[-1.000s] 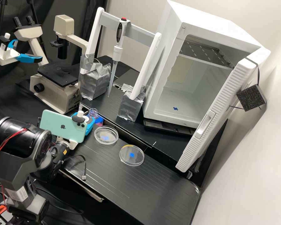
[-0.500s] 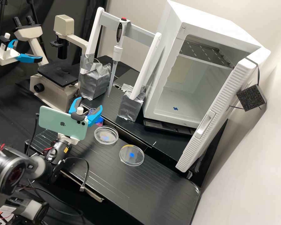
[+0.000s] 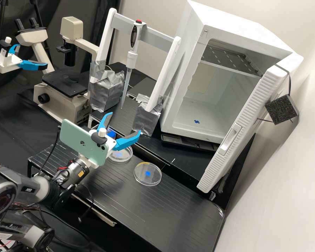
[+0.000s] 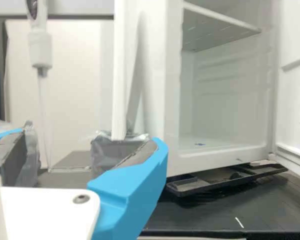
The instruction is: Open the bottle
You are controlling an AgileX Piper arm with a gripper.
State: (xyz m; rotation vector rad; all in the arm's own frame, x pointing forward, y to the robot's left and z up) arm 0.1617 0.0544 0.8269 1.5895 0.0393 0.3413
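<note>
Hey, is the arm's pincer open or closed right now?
The pincer is open: its blue fingers stand well apart in the high view, likewise in the wrist view.

A pale wall (image 3: 154, 15) and black drapes (image 3: 77, 8) back the black bench (image 3: 175, 199).

The place can be recognised as a laboratory by the beige microscope (image 3: 64, 84) and by the pipette (image 3: 131, 57), which is hung upright from a grey crossbar (image 3: 154, 35). Two round, clear petri dishes (image 3: 147, 174) are set out on a black bench (image 3: 150, 206). Behind them, a white, incubator-like cabinet (image 3: 187, 66) can be seen, fitted with a metal shelf (image 3: 231, 59), its thick door (image 3: 243, 127) swung open.
</note>
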